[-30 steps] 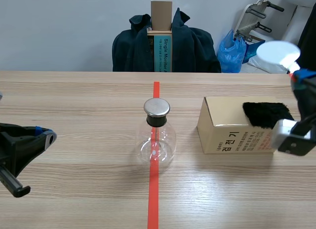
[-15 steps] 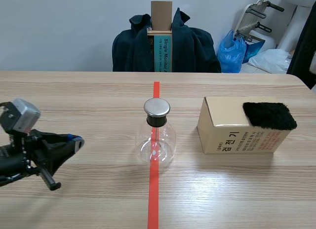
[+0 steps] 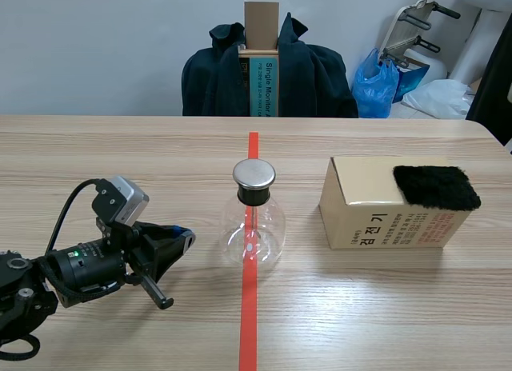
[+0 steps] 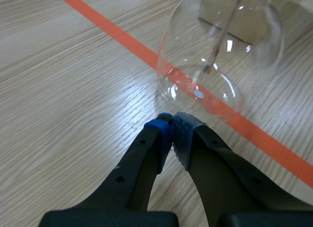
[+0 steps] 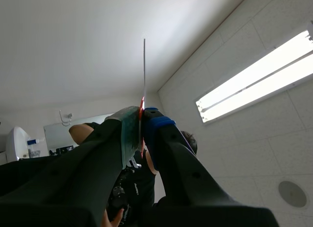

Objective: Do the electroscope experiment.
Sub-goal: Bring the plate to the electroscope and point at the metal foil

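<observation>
The electroscope, a clear glass flask (image 3: 253,227) with a metal cap (image 3: 254,174) and a thin rod inside, stands on the red tape line. My left gripper (image 3: 186,237) is held low over the table just left of it, shut on nothing. In the left wrist view the flask (image 4: 220,46) stands a short way ahead of the shut left gripper (image 4: 172,124), apart from it. A patch of black fur (image 3: 436,187) lies on a cardboard box (image 3: 388,205). My right gripper (image 5: 141,114) points up at the ceiling, shut on a thin plate (image 5: 144,65) seen edge-on.
The cardboard box stands right of the flask. Beyond the table's far edge are a chair draped with a dark jacket (image 3: 312,75) and a blue bag (image 3: 376,83). The right arm is outside the scene view. Part of a person (image 5: 146,188) shows behind the right gripper.
The left arm has moved right and down over the table, close to the flask. The right arm, holding a white disc a second ago, has risen out of the scene view.
</observation>
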